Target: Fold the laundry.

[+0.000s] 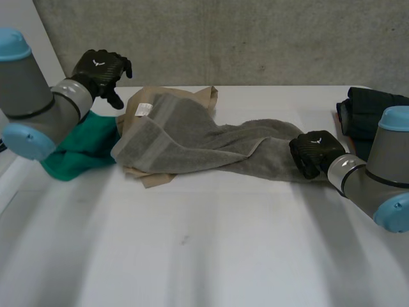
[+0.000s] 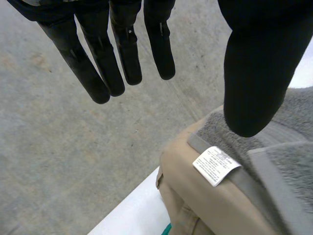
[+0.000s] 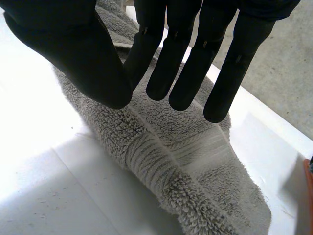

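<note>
White table, concrete wall, grey towel; left hand open, right hand nearly closed.

The grey towel is rough looped terry; the table is smooth, matt white.

A crumpled grey towel stretches from ten to three o'clock, white label up, over a beige cloth. A green cloth bunches at nine, and a dark garment lies at two.
</note>
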